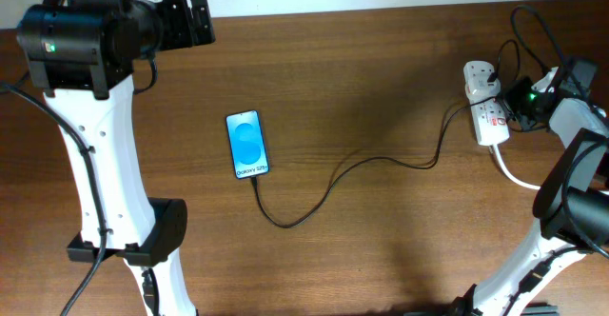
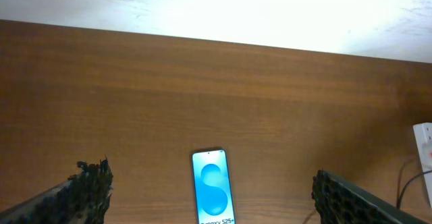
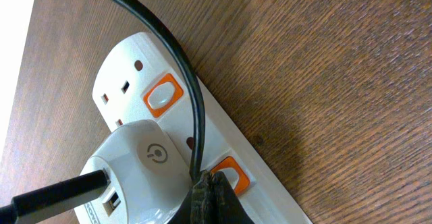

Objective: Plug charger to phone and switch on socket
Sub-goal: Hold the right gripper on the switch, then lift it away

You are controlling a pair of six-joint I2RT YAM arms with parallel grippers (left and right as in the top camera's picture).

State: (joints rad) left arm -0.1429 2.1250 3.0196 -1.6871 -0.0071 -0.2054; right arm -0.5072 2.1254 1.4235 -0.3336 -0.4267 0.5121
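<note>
The phone (image 1: pixel 247 145) lies flat mid-left, blue screen lit, also in the left wrist view (image 2: pixel 214 196). The thin black charger cable (image 1: pixel 362 161) runs from the phone's near short edge in a curve to the white socket strip (image 1: pixel 487 116) at the right. A white adapter (image 3: pixel 135 170) sits plugged in the socket (image 3: pixel 270 177). My right gripper (image 3: pixel 210 182) is shut, its tips pressed at the orange-framed switch (image 3: pixel 233 172); another switch (image 3: pixel 163 96) lies beyond. My left gripper (image 2: pixel 212 183) is open and empty, high above the phone, at the back left in the overhead view (image 1: pixel 195 19).
A thick white cord (image 1: pixel 514 173) leaves the socket's near end toward the right arm's base. Black robot cables (image 1: pixel 533 30) loop behind the socket. The table's far edge (image 2: pixel 216 38) lies beyond the phone.
</note>
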